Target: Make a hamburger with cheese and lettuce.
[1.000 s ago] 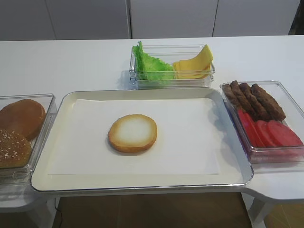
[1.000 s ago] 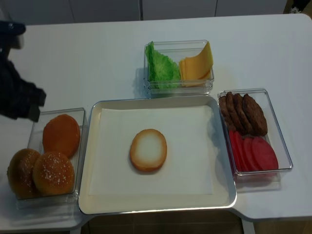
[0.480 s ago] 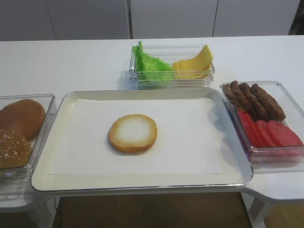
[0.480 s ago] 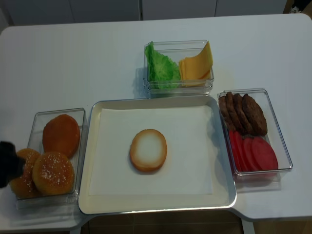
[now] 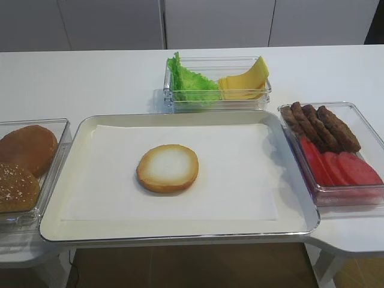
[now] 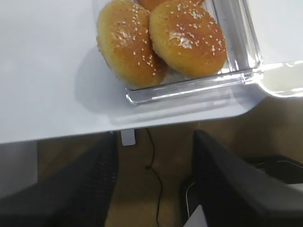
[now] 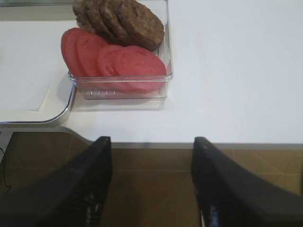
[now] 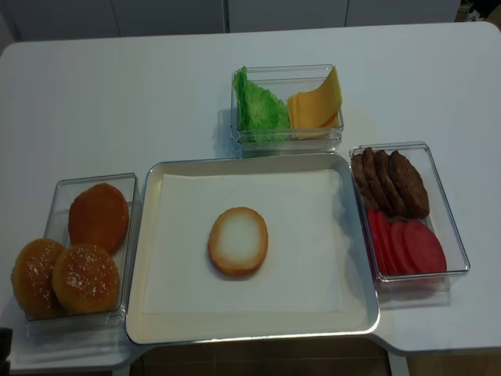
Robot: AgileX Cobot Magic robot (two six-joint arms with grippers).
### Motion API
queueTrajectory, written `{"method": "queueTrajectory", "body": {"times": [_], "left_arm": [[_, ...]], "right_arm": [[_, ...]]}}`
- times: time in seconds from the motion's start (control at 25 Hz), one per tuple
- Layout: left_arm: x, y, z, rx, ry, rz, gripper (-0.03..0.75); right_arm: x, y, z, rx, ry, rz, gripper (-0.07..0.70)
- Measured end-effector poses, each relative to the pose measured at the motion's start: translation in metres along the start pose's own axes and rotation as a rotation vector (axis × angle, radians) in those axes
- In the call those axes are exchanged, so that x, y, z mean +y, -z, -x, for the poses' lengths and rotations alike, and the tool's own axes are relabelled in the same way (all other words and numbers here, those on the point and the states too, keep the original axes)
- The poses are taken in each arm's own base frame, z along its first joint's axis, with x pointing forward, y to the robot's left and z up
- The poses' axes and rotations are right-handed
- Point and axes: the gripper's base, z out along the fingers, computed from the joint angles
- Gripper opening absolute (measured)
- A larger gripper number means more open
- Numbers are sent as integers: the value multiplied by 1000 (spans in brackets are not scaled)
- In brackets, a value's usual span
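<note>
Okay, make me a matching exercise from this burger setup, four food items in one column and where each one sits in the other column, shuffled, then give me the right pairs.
Column one:
1. bun half
2. lettuce
3. tomato slices
4. sesame buns

Column two:
A. clear box right of the tray, in front of the patties
B. clear box left of the tray
C. on the white paper in the tray
D. clear box behind the tray, left of the cheese

Right pairs: 1-C, 2-D, 3-A, 4-B
</note>
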Motion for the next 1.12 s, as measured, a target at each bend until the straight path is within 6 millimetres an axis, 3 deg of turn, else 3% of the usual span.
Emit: {"method": "queueTrajectory", "body": {"times": [0.52,0.76,1.12], "left_arm": [[-2,12,-75,-210,25,-20,372],[-2,22,-92,-333,33,-19,372],[-3,23,-94,-343,24,-25,372]], "right_arm": [[0,0,0,0,0,0,424],[0,0,0,0,0,0,424],[0,0,0,0,0,0,424]]}}
